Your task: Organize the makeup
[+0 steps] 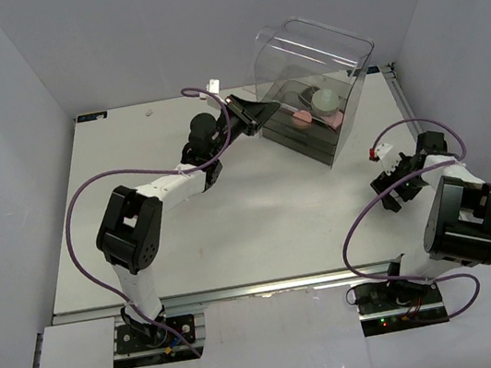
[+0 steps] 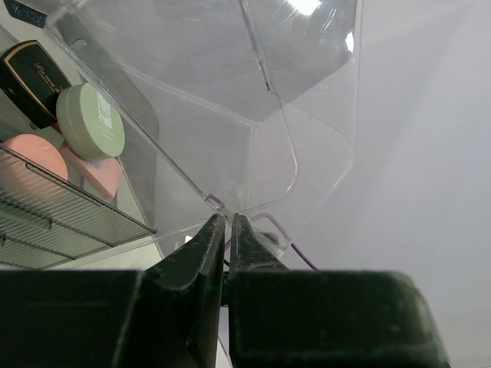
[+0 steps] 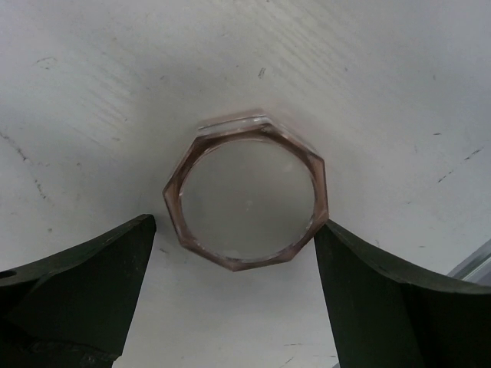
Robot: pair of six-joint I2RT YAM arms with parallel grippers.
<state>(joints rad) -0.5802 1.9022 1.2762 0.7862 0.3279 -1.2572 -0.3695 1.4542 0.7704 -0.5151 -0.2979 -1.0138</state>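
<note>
Dark fingers (image 3: 92, 276) of the right hand (image 3: 236, 224) fill the bottom of its wrist view, spread wide apart, and between them sits an eight-sided pot (image 3: 245, 201) with a rosy rim and a pale clear top, flat on the desk (image 1: 262, 228). One finger is right up against the pot's edge, the other stands off with a gap, so nothing is gripped. From above, that hand hovers low near the right edge of the desk and the pot is hidden under it. Over to the left hand (image 2: 228, 218): fingers pressed together, nothing visible between them, tips just below the curved lip of the clear box (image 1: 319, 56), which stands at the far right corner of the desk. Inside that box, a pale green compact (image 2: 90, 120) leans over a flat pink square (image 2: 96, 175), a round pink compact (image 2: 34, 157) lies beside them, and a black compact (image 2: 31, 80) is tucked behind the green one.
</note>
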